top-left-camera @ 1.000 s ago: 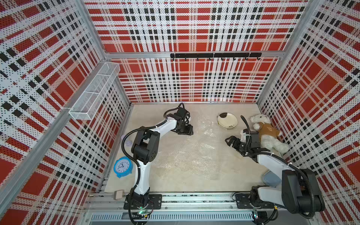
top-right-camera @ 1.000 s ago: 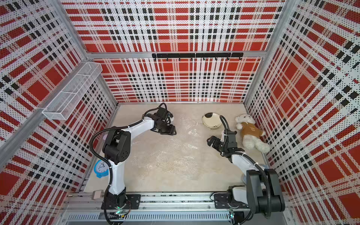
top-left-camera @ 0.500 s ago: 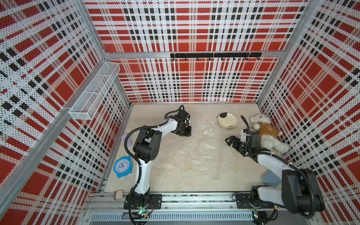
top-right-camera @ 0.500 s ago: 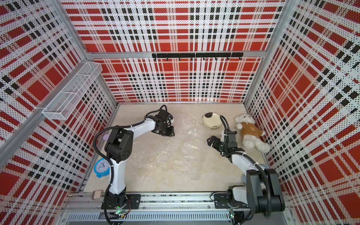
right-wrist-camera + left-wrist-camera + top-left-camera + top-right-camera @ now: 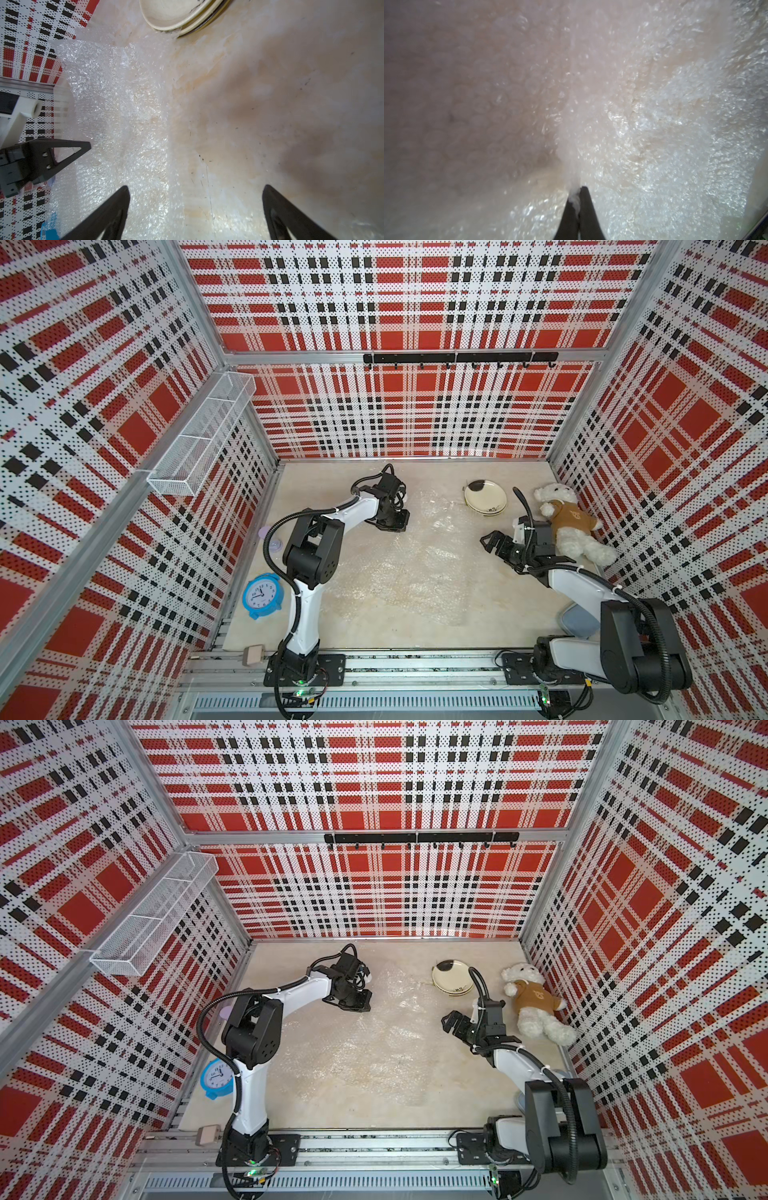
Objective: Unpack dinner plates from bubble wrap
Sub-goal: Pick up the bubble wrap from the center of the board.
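Shut tight at the left gripper (image 5: 395, 526) on a puckered fold of the bubble wrap (image 5: 415, 572); in the left wrist view, a twist of clear film bunched between the black fingertips (image 5: 588, 207). Gripped at the sheet's far left edge, with the rest spread flat over the middle of the tabletop (image 5: 519, 605), long axis running from the back wall toward the arm bases, and so lying rightward of the pincer and nearer the bases. Spread fully wide and gripping nothing at the right gripper (image 5: 491, 541), poised at the sheet's right edge with one finger over wrap and one over bare table. Stacked bare at the far right, the dinner plates (image 5: 485, 498), just beside the white teddy bear (image 5: 569, 526), and much nearer the right arm than the left. In the right wrist view, a far corner of the wrap touching, perhaps tucked under, the stack's lowest rim. Judged as a clearing-away step: no plate seen inside any wrap, so likely a drag of the sheet leftward, away from the stack, with some risk of nudging it at that corner. Nothing visible in the wire basket (image 5: 199, 439) on the left wall, and nothing lying on the top plate beyond a dark mark near its rim.
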Controlling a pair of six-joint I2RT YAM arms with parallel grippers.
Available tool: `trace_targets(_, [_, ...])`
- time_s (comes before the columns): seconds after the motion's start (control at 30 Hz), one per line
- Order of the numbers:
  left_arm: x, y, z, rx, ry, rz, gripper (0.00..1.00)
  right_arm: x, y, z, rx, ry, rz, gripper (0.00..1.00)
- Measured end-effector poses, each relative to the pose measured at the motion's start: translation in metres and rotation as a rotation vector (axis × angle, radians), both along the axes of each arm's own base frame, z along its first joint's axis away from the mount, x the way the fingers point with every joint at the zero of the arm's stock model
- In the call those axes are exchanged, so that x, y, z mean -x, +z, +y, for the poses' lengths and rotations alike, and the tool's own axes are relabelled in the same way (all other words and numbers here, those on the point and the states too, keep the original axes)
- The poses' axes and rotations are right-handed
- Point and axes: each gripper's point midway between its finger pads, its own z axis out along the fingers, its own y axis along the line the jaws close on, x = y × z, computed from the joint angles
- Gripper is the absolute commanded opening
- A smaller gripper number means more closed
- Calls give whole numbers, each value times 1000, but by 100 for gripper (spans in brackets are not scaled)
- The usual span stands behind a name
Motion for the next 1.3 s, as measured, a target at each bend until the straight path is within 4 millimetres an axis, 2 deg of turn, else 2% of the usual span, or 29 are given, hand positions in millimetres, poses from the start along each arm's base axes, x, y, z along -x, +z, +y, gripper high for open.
trace_targets(0.23, [-4, 55, 8, -8, -23, -57, 2, 0, 0, 0, 0, 0, 1, 100])
trace_targets(0.43, [0, 93, 36, -41, -6, -83, 0, 0, 0, -2, 0, -6, 1, 100])
trace_targets(0.73, [0, 120, 78, -131, 31, -83, 0, 0, 0, -1, -6, -2, 1, 100])
trace_targets(1.0, [-5, 145, 97, -171, 32, -115, 0, 1, 0, -2, -6, -4, 1, 100])
trace_targets(1.3, [-19, 173, 133, -201, 61, -156, 0, 1, 0, -2, -6, -4, 2, 100])
